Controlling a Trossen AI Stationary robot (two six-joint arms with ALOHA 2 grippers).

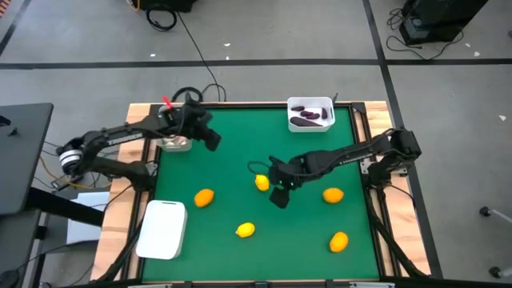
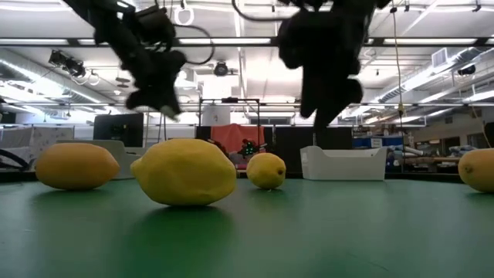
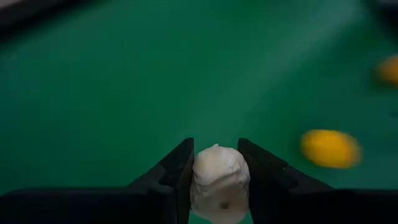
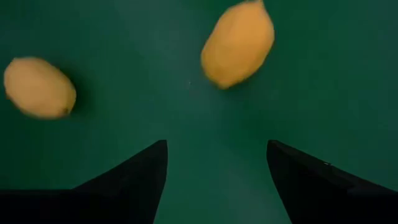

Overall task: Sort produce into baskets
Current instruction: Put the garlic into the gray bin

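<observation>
**Five citrus fruits lying loose on the mat; one garlic bulb held**

Two arms are working over the green mat (image 1: 240,152). The left gripper (image 1: 210,138) is hanging above the mat's far left part, just beside a greyish bin (image 1: 174,144) at the mat's left edge. Its fingers are clamping an off-white garlic bulb (image 3: 219,183), which is sitting between the two dark pads in the left wrist view; the bulb is off the mat.

The right gripper (image 1: 280,192) is hanging over the middle of the mat with its fingers (image 4: 134,180) standing wide apart and holding nothing. A yellow fruit (image 1: 262,182) is lying just beside it, on its left side in the high view. In the right wrist view two fruits are lying ahead of the spread fingers, neither one touching them.

Four more fruits are lying apart from one another:
- an orange fruit (image 1: 205,197) at the centre left;
- a yellow fruit (image 1: 246,230) near the front;
- an orange fruit (image 1: 333,194) to the right of the right gripper;
- an orange fruit (image 1: 338,241) at the front right.

A white bin (image 1: 310,114) is standing at the far edge of the mat, holding dark purple eggplant pieces (image 1: 308,122). A second white bin (image 1: 162,230) is resting at the front left, overlapping the mat's left edge; its contents cannot be told.
</observation>
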